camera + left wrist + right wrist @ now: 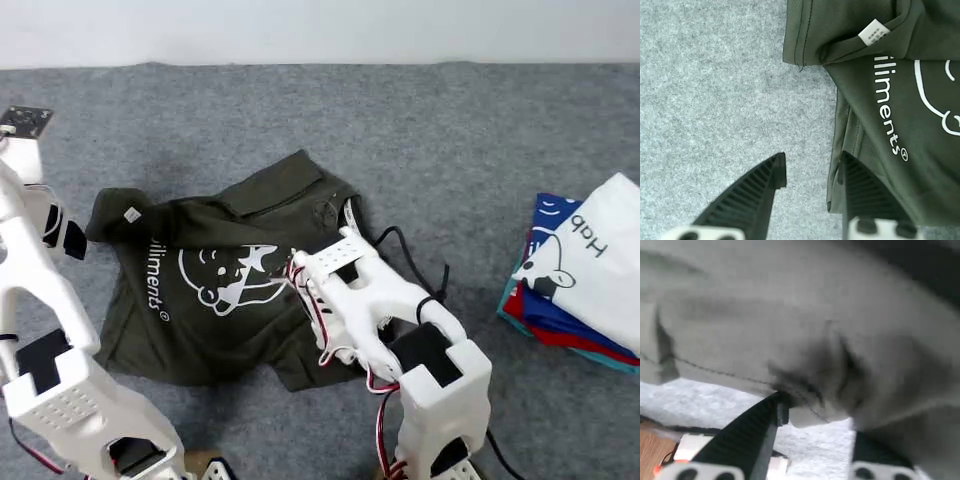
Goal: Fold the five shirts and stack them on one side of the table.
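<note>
A dark olive shirt with a white print lies crumpled in the middle of the grey table. My right gripper sits at the shirt's bunched right side. In the right wrist view a fold of the shirt hangs against the fingertips of that gripper, whose jaws stand apart. My left gripper is beside the shirt's bottom hem. In the left wrist view it is open, one finger over bare table and the other at the hem of the shirt.
A stack of folded shirts, white on top of blue, red and teal, sits at the right edge of the table. Bare grey table surface stretches behind the shirt and between it and the stack. A black cable trails beside the right arm.
</note>
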Robot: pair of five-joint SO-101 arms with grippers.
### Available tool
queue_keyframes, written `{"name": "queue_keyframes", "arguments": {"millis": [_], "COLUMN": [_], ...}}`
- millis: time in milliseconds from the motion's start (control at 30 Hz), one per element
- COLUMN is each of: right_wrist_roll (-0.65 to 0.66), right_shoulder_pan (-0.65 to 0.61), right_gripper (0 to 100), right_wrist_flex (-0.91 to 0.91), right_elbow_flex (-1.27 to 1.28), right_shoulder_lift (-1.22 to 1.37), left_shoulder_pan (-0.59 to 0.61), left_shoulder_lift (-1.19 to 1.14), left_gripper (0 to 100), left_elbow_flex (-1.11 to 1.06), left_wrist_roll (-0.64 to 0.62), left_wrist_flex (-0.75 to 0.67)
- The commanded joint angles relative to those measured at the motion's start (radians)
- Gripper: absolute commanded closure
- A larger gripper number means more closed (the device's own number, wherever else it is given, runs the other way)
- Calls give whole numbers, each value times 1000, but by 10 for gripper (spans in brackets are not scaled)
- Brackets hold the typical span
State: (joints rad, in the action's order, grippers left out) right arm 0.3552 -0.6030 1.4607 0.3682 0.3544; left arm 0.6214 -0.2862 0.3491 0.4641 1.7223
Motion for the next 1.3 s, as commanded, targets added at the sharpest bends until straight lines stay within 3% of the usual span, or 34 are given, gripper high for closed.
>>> {"name": "queue_keyframes", "arguments": {"millis": [0,300,467,767,1267], "right_wrist_roll": [63,71,123,141,137], "right_shoulder_pan": [-47,-21,64,226,265], "right_gripper": [972,988,988,988,988], "right_wrist_flex": [-24,99,153,223,236], "right_elbow_flex": [11,9,9,9,9], "right_shoulder_lift": [42,-120,-298,-435,-437], "left_shoulder_pan": [2,-3,-3,49,106], "left_shoulder_lift": [57,66,69,262,201], "left_gripper": [829,829,830,819,742], "left_elbow_flex": [2,8,-4,-364,-843], "left_wrist_roll": [-8,-6,34,210,250], "left_wrist_flex": [-20,-14,38,26,-308]}}
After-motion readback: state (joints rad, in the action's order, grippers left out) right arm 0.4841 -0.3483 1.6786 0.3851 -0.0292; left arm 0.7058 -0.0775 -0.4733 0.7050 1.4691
